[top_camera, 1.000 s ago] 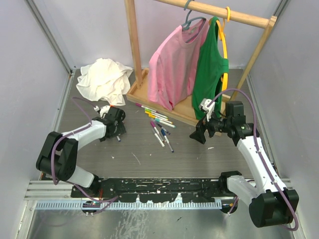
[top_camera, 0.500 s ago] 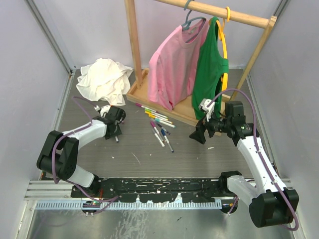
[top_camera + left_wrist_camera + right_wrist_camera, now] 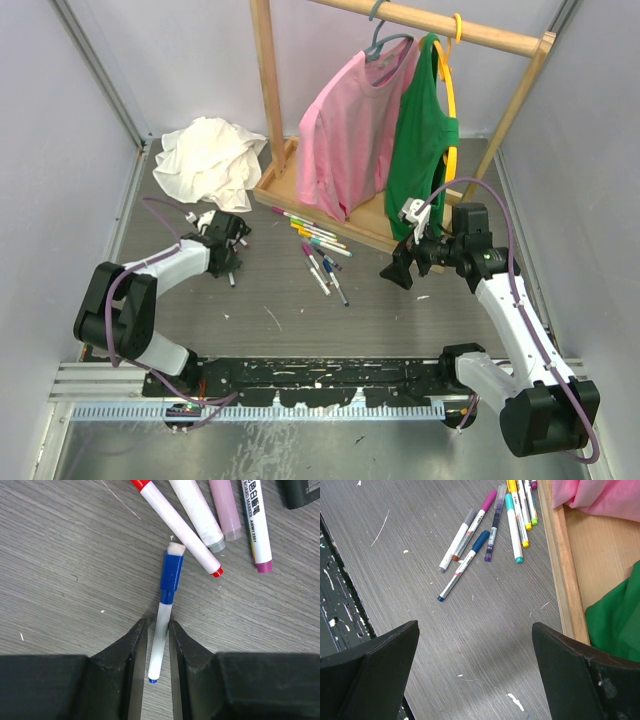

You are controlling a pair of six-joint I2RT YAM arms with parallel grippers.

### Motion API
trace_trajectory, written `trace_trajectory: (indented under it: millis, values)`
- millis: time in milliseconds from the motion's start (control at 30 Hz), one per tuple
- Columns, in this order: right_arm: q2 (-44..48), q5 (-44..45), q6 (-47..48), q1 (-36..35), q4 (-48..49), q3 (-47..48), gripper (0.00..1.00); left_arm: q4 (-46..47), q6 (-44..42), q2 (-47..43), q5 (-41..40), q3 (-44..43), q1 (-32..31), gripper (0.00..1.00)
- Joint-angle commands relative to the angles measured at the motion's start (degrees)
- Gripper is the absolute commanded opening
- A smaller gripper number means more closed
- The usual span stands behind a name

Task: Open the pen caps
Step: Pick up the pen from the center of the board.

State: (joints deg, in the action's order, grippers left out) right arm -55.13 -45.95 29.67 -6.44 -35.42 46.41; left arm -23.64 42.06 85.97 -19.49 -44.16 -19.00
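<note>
A stubby blue plastic cap (image 3: 171, 572) sits on the end of a slim white pen (image 3: 163, 614). The pen lies flat on the grey wood-grain table (image 3: 60, 580), with the cap just ahead of the fingertips of the left gripper (image 3: 157, 625). The pen's bare barrel runs back between the two black fingers (image 3: 125, 650), which stand close on either side of it. The jaws are nearly together, but I cannot tell whether the pads press the barrel or stand just off it. The pen's blue-tipped tail lies inside the gap.

Four more markers lie side by side further ahead of this gripper and to its right. A white pen with red ends (image 3: 177, 525) passes just beside the blue cap. Next to it are a thicker white marker with a grey end (image 3: 197, 510), a pale pink barrel (image 3: 226, 507), and a white lettered marker with a magenta end (image 3: 257, 525).

The right gripper (image 3: 475, 627) hovers over the table with its jaws spread wide and nothing between them. Ahead of it lies a loose cluster of capped pens (image 3: 490, 530), with caps in grey, magenta, dark blue, purple, teal and yellow. To its right runs the wooden base of a clothes rack (image 3: 560, 560), with a pink garment (image 3: 600, 497) and a green garment (image 3: 615, 625) over it.

In the top view, a crumpled white cloth (image 3: 208, 160) lies beyond the left gripper.
</note>
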Motion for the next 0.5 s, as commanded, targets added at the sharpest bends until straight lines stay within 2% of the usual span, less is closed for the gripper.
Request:
trace_trajectory:
  millis: [0,267,467]
  values:
    - [0.83,-1.36,0.39,-0.42,1.14,2.15,1.0,2.04,-0.76,-0.37,1.18,0.75,0.58,0.23]
    - [0.82,-1.8,0.52,-0.46,1.07,2.06,1.0,3.04,-0.92,-0.57,3.07,1.61,1.29,0.14]
    - [0.74,-2.56,0.4,-0.63,1.13,1.93,1.0,4.34,-1.19,-2.6,4.9,3.12,1.38,0.02]
